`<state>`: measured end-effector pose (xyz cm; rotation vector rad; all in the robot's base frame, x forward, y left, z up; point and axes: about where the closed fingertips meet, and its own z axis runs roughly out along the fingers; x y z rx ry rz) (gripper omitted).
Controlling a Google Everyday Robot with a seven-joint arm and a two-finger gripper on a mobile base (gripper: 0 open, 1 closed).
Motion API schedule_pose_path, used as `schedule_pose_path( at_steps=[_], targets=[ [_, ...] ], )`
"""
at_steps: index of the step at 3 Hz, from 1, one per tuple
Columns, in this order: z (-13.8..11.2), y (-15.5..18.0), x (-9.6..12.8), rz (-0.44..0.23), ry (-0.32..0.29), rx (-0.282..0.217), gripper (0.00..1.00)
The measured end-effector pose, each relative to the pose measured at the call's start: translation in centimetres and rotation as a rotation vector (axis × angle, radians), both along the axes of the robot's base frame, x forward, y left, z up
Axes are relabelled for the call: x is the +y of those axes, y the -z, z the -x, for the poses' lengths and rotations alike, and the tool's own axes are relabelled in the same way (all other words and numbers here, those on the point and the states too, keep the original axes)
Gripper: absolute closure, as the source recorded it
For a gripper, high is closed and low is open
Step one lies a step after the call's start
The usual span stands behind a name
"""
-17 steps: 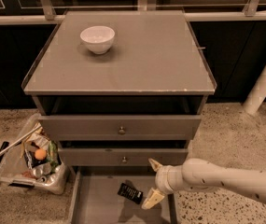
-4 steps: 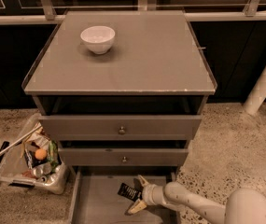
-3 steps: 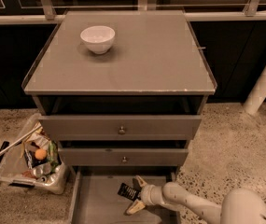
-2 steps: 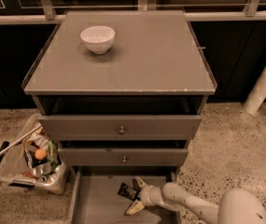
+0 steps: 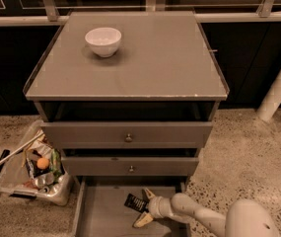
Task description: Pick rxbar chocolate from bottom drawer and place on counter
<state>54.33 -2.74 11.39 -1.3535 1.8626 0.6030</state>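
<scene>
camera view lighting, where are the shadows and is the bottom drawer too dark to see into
Camera view: light comes from above, the counter is evenly lit, and the bowl throws a soft shadow at its base; the gap under the counter is darkest; the bottom drawer is dim, but the open gripper and the rxbar at it can be made out.

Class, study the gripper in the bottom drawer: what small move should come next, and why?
Probably shut the fingers: the gripper sits open in the bottom drawer, its fingers seemingly straddling one end of the rxbar chocolate, which lies unlifted on the drawer floor.
</scene>
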Motion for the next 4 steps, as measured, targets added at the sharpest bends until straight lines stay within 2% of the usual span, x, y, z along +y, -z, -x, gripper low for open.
schedule_pose_path(
  at_steps=[1, 4],
  targets=[
    [-0.01, 0.00, 0.00, 0.000, 0.000, 0.000, 0.19],
    [-0.01, 0.00, 0.01, 0.000, 0.000, 0.000, 0.89]
  ],
)
